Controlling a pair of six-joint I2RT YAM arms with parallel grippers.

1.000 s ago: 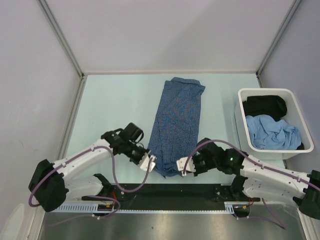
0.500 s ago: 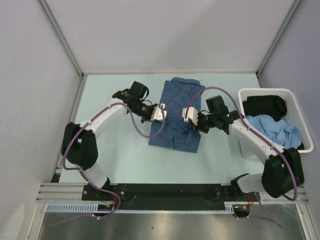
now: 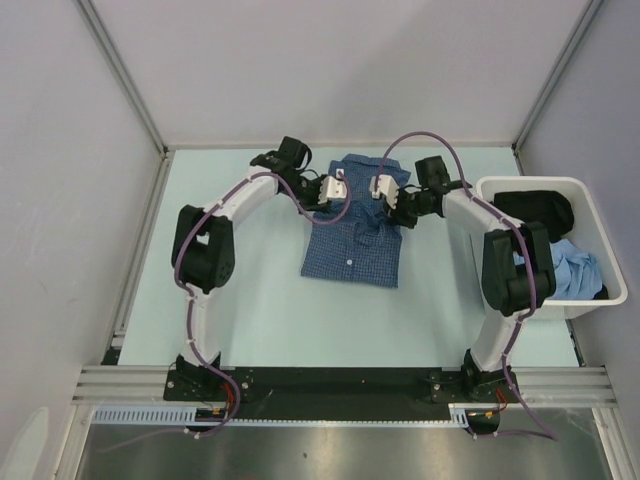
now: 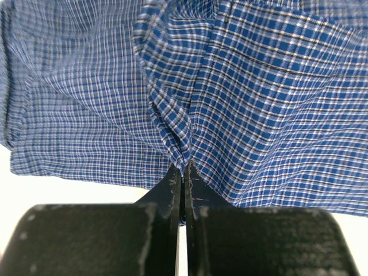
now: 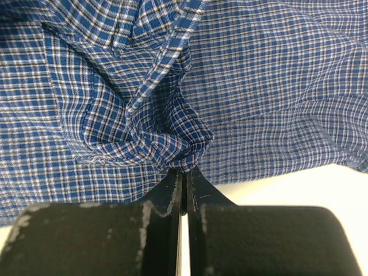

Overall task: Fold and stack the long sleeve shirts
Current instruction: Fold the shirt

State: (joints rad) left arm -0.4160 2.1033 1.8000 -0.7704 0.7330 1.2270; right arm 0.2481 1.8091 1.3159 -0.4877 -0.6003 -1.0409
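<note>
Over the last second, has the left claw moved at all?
Yes. The left claw, shut on the checked shirt, went from the base rail toward the far wall.

Both arms reach far across the pale green table (image 3: 240, 290). The left gripper (image 3: 337, 187) and right gripper (image 3: 381, 187) are side by side over the middle of the dark-blue checked button-up shirt (image 3: 350, 245), holding its lifted, bunched end, with the fold not yet finished. At right, a white plastic bin (image 3: 530, 181) holds black cloth (image 3: 532, 210) and light-blue cloth (image 3: 577, 270).
</note>
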